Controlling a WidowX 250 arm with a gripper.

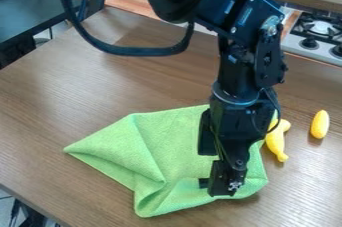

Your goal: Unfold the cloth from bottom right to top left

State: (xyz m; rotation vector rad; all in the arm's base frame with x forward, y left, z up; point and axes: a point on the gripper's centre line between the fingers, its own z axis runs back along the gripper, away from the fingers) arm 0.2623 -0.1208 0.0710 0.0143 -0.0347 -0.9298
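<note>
Green cloth (170, 143) is lying partly folded on the brown wooden table (73, 93), occupying the lower middle of the camera view. One corner is pointing left; a loose flap is lying over that left part, its edge running down from the upper left of the cloth into a rumpled pocket near the bottom. The lower edge is bulging toward the camera, and the right part is passing beneath the black gripper (219, 187). Arm is coming in from the top, a thick dark cable looping out to its left, and the gripper is hanging down over the lower right portion of the cloth, its tip close to the lower edge. Jaw state: cannot tell whether they are closing on fabric or standing apart. To the right of the cloth, a knobbly yellow object (276, 143) is resting on the table close to the cloth's right side, partly hidden by the arm. Farther right, a smooth yellow oval object (320, 124) is lying apart from it. A stove (310, 45) with dark knobs is standing beyond the table at upper right; a dark desk (33, 11) is standing at upper left.
</note>
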